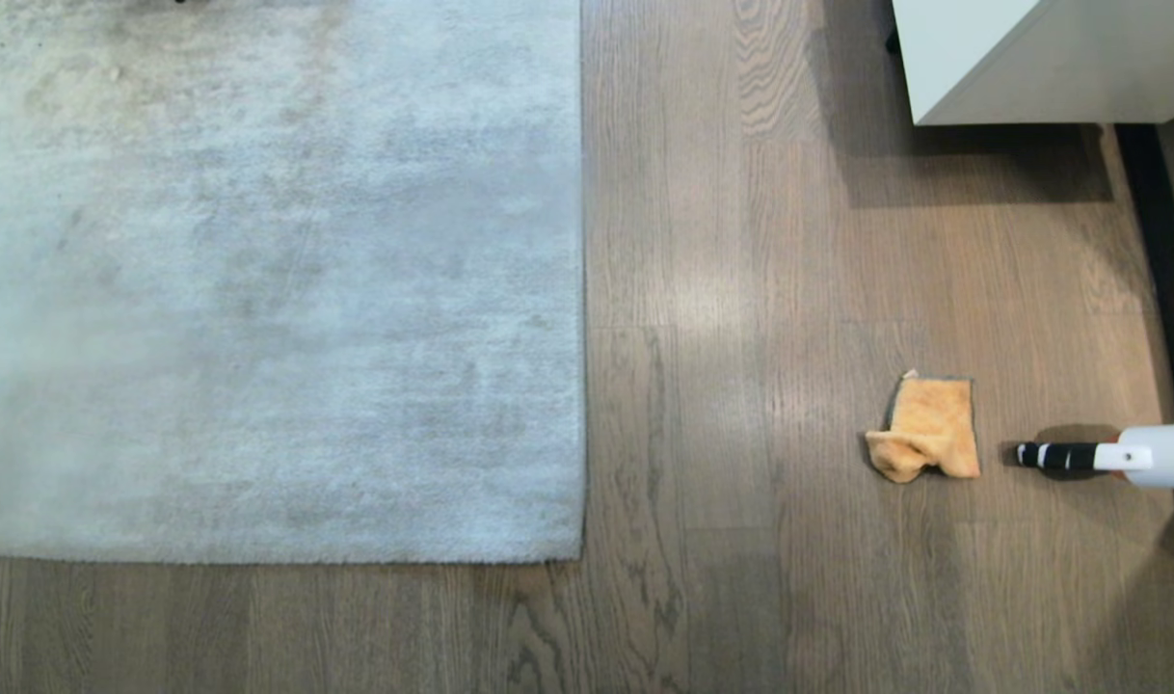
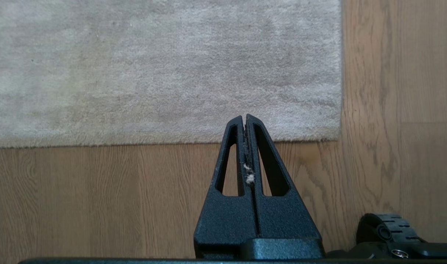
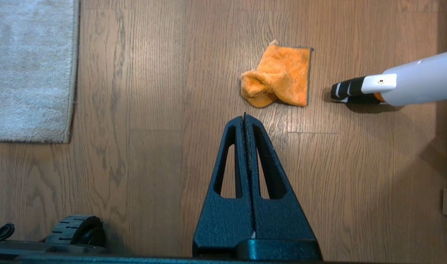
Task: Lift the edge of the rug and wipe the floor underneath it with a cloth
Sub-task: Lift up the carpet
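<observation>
While the rug edge (image 1: 583, 289) lies flat on the wood-grain floor (image 1: 722, 434) | crumpled orange cloth (image 1: 926, 428) is seen apart from it, beside a white tube (image 1: 1127, 455) | left gripper (image 2: 244, 118) and right gripper (image 3: 244, 117) are pressed together, empty | no writing seen

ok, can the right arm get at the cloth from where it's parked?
Probably yes. The cloth lies alone on bare floor just ahead of the right gripper, nothing between them. The white wand-like tool sits beside the cloth, apart from it. The jaws are shut and must open first.
</observation>
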You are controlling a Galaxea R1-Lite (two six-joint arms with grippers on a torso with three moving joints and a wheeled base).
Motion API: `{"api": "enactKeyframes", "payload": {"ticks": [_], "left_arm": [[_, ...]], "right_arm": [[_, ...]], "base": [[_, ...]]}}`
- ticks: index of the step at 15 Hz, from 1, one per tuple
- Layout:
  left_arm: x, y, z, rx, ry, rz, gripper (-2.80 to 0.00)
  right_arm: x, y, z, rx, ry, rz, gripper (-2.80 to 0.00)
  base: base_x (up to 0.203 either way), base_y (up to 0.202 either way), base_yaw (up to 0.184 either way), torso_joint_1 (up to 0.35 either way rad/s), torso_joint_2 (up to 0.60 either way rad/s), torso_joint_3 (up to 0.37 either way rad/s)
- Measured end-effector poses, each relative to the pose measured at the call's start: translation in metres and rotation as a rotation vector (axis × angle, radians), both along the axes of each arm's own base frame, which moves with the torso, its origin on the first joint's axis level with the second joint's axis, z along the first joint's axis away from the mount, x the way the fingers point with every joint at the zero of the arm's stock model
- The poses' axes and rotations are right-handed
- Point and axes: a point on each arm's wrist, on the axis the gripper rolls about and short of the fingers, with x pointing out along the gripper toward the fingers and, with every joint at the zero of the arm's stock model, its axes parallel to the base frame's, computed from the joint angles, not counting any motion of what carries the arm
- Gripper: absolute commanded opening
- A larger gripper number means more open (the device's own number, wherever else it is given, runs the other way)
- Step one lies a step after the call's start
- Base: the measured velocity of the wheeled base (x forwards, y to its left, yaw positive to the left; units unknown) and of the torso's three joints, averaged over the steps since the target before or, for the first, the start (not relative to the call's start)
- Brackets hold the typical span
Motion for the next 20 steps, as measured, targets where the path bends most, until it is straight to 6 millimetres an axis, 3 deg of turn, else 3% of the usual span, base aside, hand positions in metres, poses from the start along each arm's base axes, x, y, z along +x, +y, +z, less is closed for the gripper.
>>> {"api": "enactKeyframes", "payload": {"ticks": [20], "left_arm": [[0.0000, 0.0000, -0.0001, -0.001, 0.000, 0.000, -2.80]], "right_arm": [[0.0000, 0.0000, 0.0000, 0.000, 0.000, 0.000, -2.80]], "base": [[0.000, 0.000, 0.000, 0.002, 0.00, -0.200]]}}
